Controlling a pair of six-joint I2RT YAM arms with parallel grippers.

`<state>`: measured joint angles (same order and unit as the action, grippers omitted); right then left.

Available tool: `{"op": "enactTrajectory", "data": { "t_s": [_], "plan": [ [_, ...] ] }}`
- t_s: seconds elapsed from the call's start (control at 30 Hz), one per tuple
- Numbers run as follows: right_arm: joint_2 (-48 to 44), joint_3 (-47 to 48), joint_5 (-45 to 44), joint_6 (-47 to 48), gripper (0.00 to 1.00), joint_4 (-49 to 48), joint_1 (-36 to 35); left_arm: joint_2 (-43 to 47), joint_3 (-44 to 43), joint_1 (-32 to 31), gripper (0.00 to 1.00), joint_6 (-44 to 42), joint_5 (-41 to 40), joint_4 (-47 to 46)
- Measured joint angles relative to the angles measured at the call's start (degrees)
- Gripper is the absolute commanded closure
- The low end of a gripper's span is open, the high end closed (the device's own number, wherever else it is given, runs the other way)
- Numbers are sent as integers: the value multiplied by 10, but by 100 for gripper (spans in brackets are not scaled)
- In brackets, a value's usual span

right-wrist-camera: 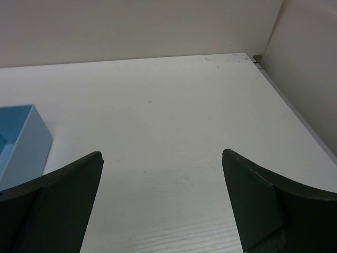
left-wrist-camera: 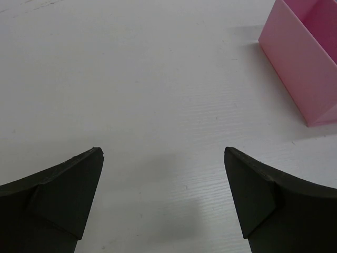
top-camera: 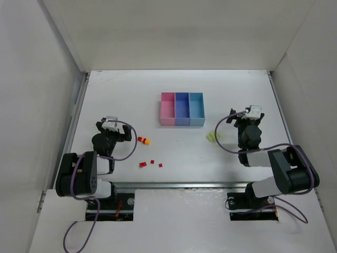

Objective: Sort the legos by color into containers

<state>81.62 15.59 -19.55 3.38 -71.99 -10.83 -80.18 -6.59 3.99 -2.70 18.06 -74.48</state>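
Observation:
The containers are one tray of three joined bins at the table's middle: pink (top-camera: 167, 109), blue (top-camera: 181, 109) and light cyan (top-camera: 196, 109). The legos lie in front of it: an orange and red pair (top-camera: 143, 140), three tiny red bricks (top-camera: 152, 163) and a yellow-green cluster (top-camera: 212, 136). My left gripper (top-camera: 112, 128) is open and empty, left of the orange pair. In the left wrist view its jaws (left-wrist-camera: 163, 153) frame bare table, with the pink bin (left-wrist-camera: 305, 68) at upper right. My right gripper (top-camera: 244, 118) is open and empty, right of the yellow-green legos. The cyan bin (right-wrist-camera: 21, 142) shows left of the right gripper (right-wrist-camera: 162, 154).
White walls (top-camera: 174, 31) enclose the table at the back and both sides. A metal rail (top-camera: 174, 185) runs along the near edge by both arm bases. Purple cables loop beside each arm.

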Motion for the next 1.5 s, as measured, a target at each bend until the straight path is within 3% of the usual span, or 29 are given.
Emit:
{"op": "enactTrajectory", "data": {
  "t_s": [0.3, 0.5, 0.57, 0.73, 0.83, 0.93, 1.03, 1.13, 1.23, 1.33, 1.5],
  "plan": [
    [-13, 5, -25, -9, 0, 24, 0, 0, 0, 0, 1, 0, 0, 0],
    [-72, 181, -57, -15, 0, 263, 0, 17, -2, 0, 1, 9, -3, 7],
    [-94, 254, -48, -5, 0, 307, 0, 43, -37, 0, 1, 9, 4, 54],
    [-121, 401, -36, 53, 0, 382, -13, 56, -333, -26, 1, -60, -34, 301],
    [-91, 497, -83, 112, 0, 440, -42, 48, -487, -66, 1, -184, -107, 415],
    [-38, 577, -163, 199, 0, 473, -93, 4, -628, -105, 1, -301, -189, 544],
    [23, 653, -231, 203, 0, 540, -122, -92, -816, -125, 1, -345, -264, 708],
    [54, 724, -162, 161, 0, 666, -113, -173, -966, -128, 1, -347, -278, 840],
    [77, 813, -56, 73, 0, 812, -79, -199, -1031, -127, 1, -312, -229, 952],
    [80, 857, 80, 7, 0, 912, -21, -193, -1044, -130, 1, -262, -144, 1009],
    [48, 799, 181, -43, 0, 1033, 12, -130, -1000, -135, 1, -229, -16, 1021]
  ]
}}
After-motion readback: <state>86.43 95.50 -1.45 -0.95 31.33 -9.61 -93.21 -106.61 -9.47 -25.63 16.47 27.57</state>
